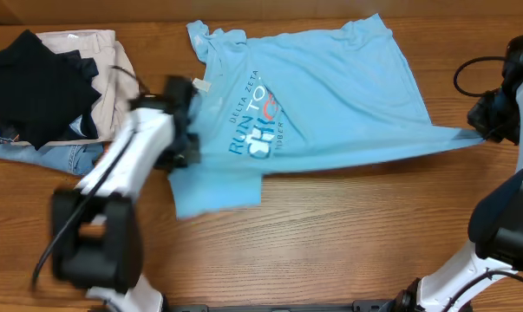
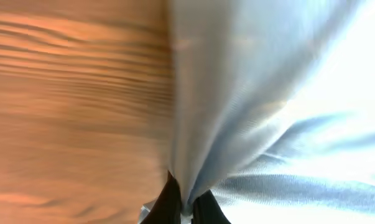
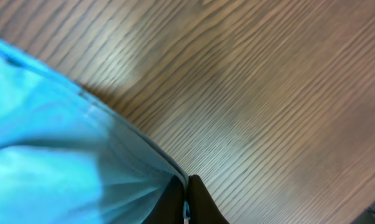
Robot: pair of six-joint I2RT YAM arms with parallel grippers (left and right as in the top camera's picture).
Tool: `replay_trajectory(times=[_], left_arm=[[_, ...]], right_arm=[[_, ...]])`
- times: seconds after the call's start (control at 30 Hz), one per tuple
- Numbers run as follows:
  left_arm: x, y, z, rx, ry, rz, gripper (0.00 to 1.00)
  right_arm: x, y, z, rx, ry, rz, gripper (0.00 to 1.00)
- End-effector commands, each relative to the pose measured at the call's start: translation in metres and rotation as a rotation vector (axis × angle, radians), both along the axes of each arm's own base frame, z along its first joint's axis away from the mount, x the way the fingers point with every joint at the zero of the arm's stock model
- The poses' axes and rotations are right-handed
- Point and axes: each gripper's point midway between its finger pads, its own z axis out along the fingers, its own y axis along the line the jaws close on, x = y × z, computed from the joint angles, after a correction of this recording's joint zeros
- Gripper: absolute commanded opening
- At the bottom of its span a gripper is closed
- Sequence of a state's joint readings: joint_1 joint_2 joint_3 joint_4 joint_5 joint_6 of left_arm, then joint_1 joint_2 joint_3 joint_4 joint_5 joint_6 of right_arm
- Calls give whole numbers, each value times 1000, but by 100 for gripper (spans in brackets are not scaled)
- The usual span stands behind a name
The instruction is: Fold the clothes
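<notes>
Now my left gripper [image 2: 186,203] and right gripper [image 3: 186,200] both pinch the shirt [image 1: 330,95], pulled tight between them, I think.

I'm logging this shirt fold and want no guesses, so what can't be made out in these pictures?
Left gripper: fingers cut off by the bottom edge in the blurred left wrist view; overhead, its own arm covers them.
Right gripper: fingers cut off by the bottom edge of the right wrist view.
Shirt: its smallest print is too small to read overhead.
Jeans: mostly under the black garment and beige trousers, overhead.
</notes>
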State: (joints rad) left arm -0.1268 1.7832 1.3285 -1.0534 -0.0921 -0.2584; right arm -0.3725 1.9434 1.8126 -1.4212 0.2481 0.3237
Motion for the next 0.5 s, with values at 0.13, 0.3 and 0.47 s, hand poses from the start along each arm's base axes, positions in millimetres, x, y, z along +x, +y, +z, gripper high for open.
replay_trajectory(times=[0.13, 0.3, 0.47], left_arm=[[0, 28, 134, -113, -384, 4, 4], [-14, 35, 245, -119, -695, 11, 4], [-61, 52, 372, -72, -1069, 94, 4]], right_arm=[[-6, 16, 93, -22, -275, 30, 4], [-27, 28, 177, -104, -506, 70, 4], [-68, 49, 293, -244, -850, 121, 4]])
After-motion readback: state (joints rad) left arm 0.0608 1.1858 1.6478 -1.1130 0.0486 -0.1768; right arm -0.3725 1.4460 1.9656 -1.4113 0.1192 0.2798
